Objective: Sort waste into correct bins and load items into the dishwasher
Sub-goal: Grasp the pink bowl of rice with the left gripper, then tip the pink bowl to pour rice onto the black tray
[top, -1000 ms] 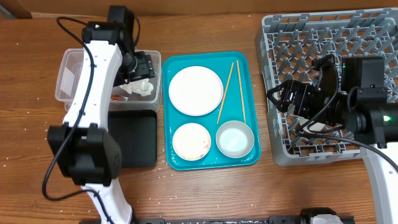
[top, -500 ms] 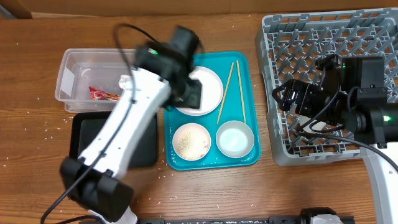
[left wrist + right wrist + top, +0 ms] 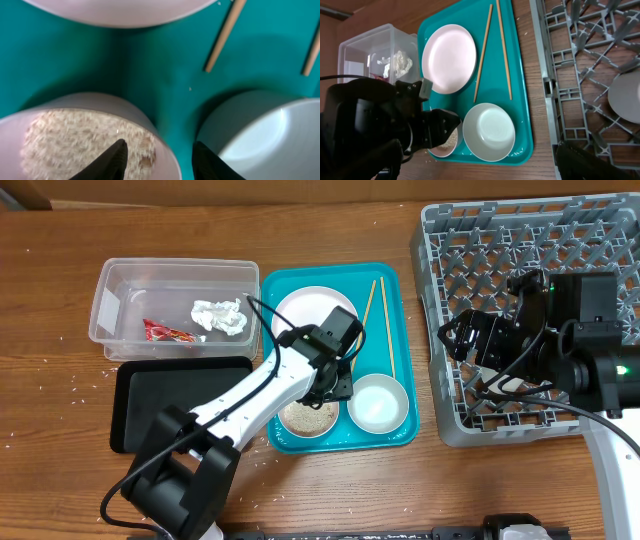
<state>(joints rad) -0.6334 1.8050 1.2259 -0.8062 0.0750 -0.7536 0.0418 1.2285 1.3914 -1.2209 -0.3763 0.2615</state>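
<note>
My left gripper (image 3: 335, 387) is open over the teal tray (image 3: 390, 275). Its fingers (image 3: 162, 160) straddle the right rim of the small white plate (image 3: 308, 420), which holds rice grains (image 3: 70, 137). The pale bowl (image 3: 378, 402) sits just to its right. The larger white plate (image 3: 300, 315) and two chopsticks (image 3: 368, 310) lie further back. The red wrapper (image 3: 165, 332) and white tissue wad (image 3: 220, 317) lie in the clear tub (image 3: 120, 275). The black tray (image 3: 150, 410) is in front of the tub. My right gripper (image 3: 458, 340) is open and empty over the grey dish rack (image 3: 520, 240).
Loose rice grains are scattered on the wooden table around the trays. In the right wrist view a pale round item (image 3: 626, 95) lies in the rack at the right edge. My left arm (image 3: 240, 395) crosses the black tray's right end.
My left arm has swung from the clear tub to the teal tray, leaving the tissue wad in the tub. It now hovers at the rice plate. The right arm has not moved.
</note>
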